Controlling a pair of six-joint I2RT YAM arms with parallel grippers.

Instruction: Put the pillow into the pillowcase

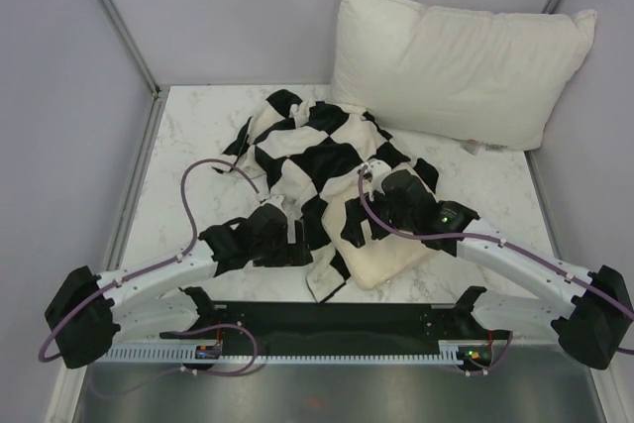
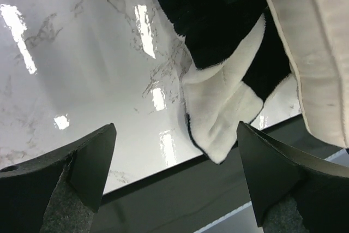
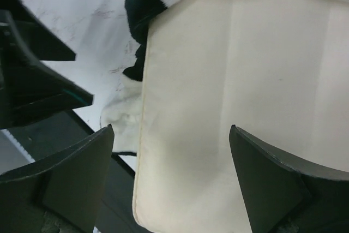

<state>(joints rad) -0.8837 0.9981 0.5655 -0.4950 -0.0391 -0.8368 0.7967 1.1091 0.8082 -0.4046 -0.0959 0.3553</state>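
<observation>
Black and spread wide, the left end effector point(image 2: 175, 129) hovers empty above the near-left corner of the crumpled checkered pillowcase point(image 1: 317, 151) on the marble worktop point(image 1: 198, 136), the cream pillow point(image 1: 381, 257) lies half covered at that pillowcase's near-right edge, and the right end effector point(image 3: 172, 129) hangs over it, likewise spread and empty.

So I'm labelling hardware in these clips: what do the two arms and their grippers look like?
The left arm and right arm have white links and bulky black joint housings. A mauve cable runs along each. The left gripper and right gripper are black, with wedge-shaped fingers. A green light glows near the right wrist.
</observation>
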